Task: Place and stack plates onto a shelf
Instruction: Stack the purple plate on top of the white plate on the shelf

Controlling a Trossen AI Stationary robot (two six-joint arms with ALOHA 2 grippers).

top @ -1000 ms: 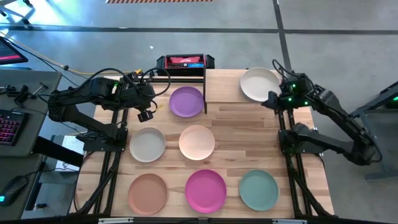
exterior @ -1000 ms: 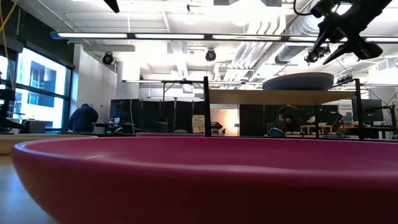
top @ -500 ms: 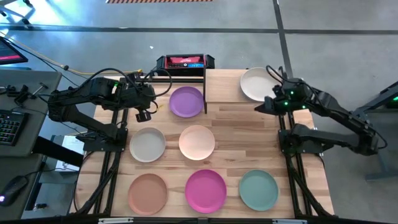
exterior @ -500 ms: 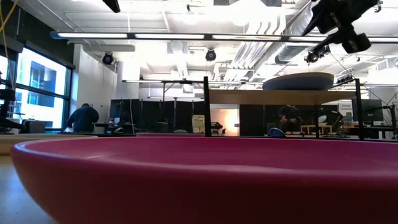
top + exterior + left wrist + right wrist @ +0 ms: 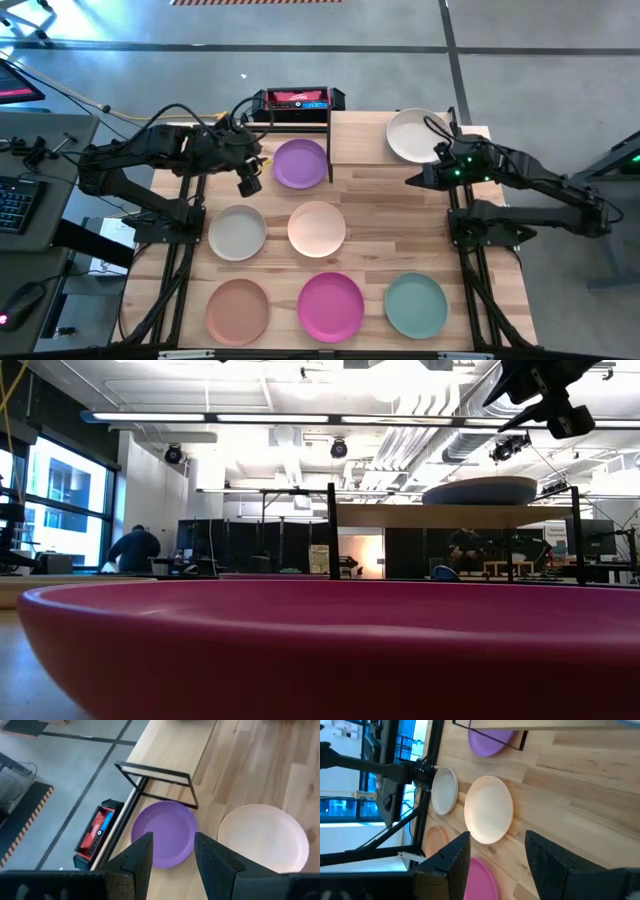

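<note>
The cream plate (image 5: 415,134) lies on the shelf (image 5: 358,142), toward its right end. From the side, in the low view, that plate (image 5: 480,490) looks blue-grey. No blue plate shows from above. The purple plate (image 5: 300,163) lies on the table by the shelf's left posts. The grey-beige (image 5: 237,232), peach (image 5: 317,228), terracotta (image 5: 238,310), magenta (image 5: 331,306) and teal (image 5: 416,305) plates lie flat on the table. My left gripper (image 5: 250,183) is open and empty, in the air just left of the purple plate (image 5: 165,820). My right gripper (image 5: 413,181) is open and empty near the shelf's front edge.
A red and black device (image 5: 297,99) sits at the table's far edge behind the shelf's thin black posts (image 5: 155,767). The magenta plate's rim (image 5: 300,650) fills the bottom of the low view. A person sits far back in the room (image 5: 133,550).
My right gripper has drawn away from the cream plate on the shelf, going toward the table's near and left sides, still open. My left gripper has gone toward the table's right, closer to the purple plate. No plate has moved.
</note>
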